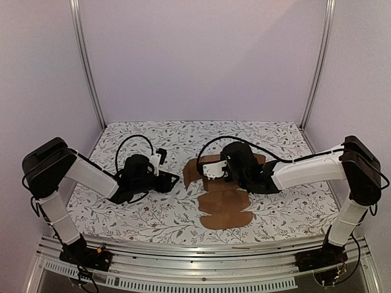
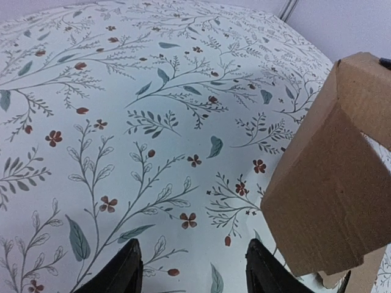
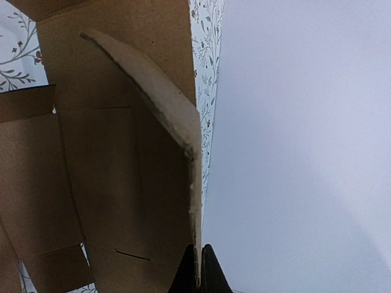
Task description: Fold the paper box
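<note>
**While one side is gripped, the other is left free**

From above, the plain brown cardboard paper box (image 1: pixel 225 207) is seen partly raised on the floral table (image 1: pixel 122 213). In the left wrist view, the left gripper (image 2: pixel 192 278) is held wide and empty beside it. In the right wrist view, a flap (image 3: pixel 165 110) is clamped by the closed right gripper (image 3: pixel 200 274), seemingly for creasing.

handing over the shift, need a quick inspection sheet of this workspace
surface: floral cloth, lying flat
job's things: paper box, mostly flat, one flap lifted
clutter: nothing seen
grippers: left gripper open and empty, beside the box; right gripper shut on a box flap
cables: black cables loop above both arms
surroundings: pale walls, metal posts
</note>
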Robot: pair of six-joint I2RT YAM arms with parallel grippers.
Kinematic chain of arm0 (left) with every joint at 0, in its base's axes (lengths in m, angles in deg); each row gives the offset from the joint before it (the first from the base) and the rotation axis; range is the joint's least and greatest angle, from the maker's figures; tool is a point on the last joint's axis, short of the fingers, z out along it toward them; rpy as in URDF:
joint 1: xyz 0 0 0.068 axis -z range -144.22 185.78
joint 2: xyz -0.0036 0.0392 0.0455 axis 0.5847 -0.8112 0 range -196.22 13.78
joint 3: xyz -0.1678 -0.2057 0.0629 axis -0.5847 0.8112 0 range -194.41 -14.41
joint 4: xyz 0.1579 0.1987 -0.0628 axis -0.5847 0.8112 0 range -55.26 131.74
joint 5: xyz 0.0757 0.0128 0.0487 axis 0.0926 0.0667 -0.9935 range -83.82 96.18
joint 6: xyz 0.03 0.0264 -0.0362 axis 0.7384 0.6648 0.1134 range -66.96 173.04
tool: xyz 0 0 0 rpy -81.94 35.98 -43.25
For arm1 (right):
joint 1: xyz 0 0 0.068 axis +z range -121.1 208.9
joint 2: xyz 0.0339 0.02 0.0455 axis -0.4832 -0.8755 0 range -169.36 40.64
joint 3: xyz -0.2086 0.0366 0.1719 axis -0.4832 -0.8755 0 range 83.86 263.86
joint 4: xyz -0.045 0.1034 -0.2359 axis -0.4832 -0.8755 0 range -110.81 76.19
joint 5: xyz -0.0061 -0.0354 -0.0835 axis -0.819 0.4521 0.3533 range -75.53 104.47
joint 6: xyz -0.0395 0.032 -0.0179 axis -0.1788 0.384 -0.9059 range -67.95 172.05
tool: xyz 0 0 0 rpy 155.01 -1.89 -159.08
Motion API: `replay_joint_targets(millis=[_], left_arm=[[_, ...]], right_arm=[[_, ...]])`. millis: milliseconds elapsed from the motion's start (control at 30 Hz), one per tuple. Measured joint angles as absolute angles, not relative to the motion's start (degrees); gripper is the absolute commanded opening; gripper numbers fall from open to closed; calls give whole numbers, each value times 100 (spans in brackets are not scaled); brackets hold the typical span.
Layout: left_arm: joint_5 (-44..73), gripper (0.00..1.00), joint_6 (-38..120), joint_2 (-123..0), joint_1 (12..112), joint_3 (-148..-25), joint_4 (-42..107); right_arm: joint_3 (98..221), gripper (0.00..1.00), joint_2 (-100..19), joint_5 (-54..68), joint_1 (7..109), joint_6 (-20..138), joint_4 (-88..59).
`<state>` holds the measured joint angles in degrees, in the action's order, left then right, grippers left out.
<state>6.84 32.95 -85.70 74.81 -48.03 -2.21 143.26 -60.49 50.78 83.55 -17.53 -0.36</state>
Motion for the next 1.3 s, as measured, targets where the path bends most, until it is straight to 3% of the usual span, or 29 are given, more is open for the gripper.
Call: replay_joint_targets(millis=[200, 467, 733, 967, 1100, 1300], left_arm=[[1386, 60, 3351, -8981, 7481, -5168, -663], [2387, 60, 3502, -9609, 7483, -5581, -1012], [3283, 61, 3542, -9849, 7575, -5643, -1255], [2581, 60, 3563, -9602, 7599, -5278, -1255], [1550, 52, 3524, -8957, 7595, -4854, -1141], [477, 24, 3325, -7895, 8390, -4102, -1380]], right_arm=[[13703, 0, -5874, 5417, 8464, -1515, 399], [12396, 0, -5830, 5839, 9083, -1705, 2102], [12005, 0, -5594, 6044, 9437, -1700, 2799], [12007, 0, -5544, 5765, 9074, -2096, 3446], [12510, 0, -5782, 5474, 8587, -2321, 3728], [13179, 0, -6350, 5142, 8198, -2494, 3898]])
